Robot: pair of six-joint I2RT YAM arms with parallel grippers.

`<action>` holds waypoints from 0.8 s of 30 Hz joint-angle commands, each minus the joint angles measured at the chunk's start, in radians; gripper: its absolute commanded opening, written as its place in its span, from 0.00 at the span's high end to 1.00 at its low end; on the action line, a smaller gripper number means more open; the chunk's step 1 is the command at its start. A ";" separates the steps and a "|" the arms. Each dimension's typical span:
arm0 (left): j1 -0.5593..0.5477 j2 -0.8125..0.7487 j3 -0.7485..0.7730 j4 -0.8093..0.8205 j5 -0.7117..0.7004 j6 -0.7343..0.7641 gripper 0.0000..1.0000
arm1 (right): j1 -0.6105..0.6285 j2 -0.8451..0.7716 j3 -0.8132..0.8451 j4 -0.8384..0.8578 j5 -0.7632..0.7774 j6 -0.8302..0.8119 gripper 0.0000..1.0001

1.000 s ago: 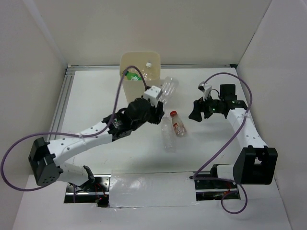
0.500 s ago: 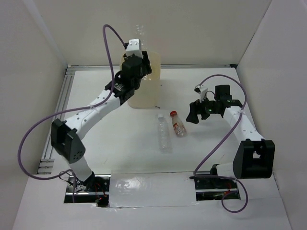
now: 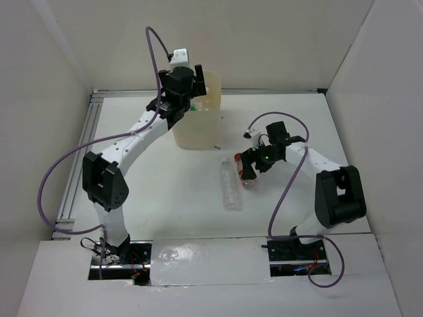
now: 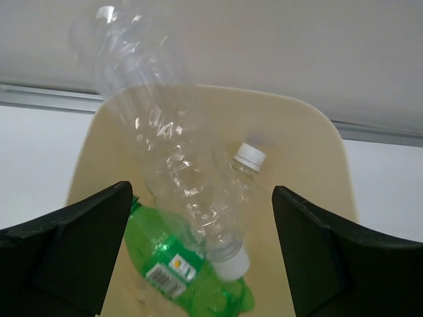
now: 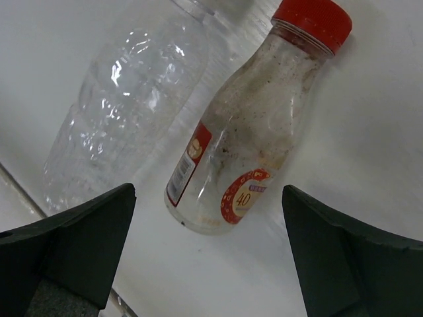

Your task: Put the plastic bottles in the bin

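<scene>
1. The left pincer (image 4: 200, 191) is fully released, with both jaws far apart and nothing gripped. It hangs above the mouth of the bin (image 4: 317, 132).
2. A clear bottle (image 4: 178, 178) is between its jaws but touches neither of them. The cap is down and the upper part is blurred, so I judge it is dropping into the bin, directly under the pincer.
3. Deeper under this pincer, inside the bin, lie a green bottle (image 4: 165, 264) and a white-cap bottle (image 4: 250, 158).
4. The right pincer (image 5: 208, 191) is also released, jaws wide, low over the desk (image 5: 370, 132).
5. The red-cap bottle (image 5: 251, 145) lies on its side on the desk in front of this pincer, approx. in line w/ the gap between the jaws. It is not gripped. Its cap points away from the pincer.
6. A second clear bottle (image 5: 125, 99) lies just beside it, toward the finger at the left of the wrist view. I cannot tell if the two touch.
7. Step in hand, in my judgement: the left arm is at the drop and the right arm is at the approach for the red-cap bottle. I see 2 bottles on the desk not yet binned.
8. Next move: lower the right pincer so the jaws go on each side of the bottle body, near the label, then clench. The neighbour bottle is close to one finger and may get pushed, and a round body may roll or slip. The left arm should leave the bin mouth before the right one arrives there.
</scene>
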 commanded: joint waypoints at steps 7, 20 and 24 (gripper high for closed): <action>-0.243 -0.440 -0.302 0.072 0.075 0.118 0.00 | 0.125 0.160 0.016 0.219 0.350 0.201 0.00; -0.647 -0.692 -1.058 -0.037 -0.013 -0.451 0.00 | 0.076 0.139 0.200 0.075 0.248 0.051 0.71; -0.667 -0.618 -1.084 0.025 0.021 -0.483 0.00 | 0.053 0.146 0.526 -0.065 0.169 -0.030 0.78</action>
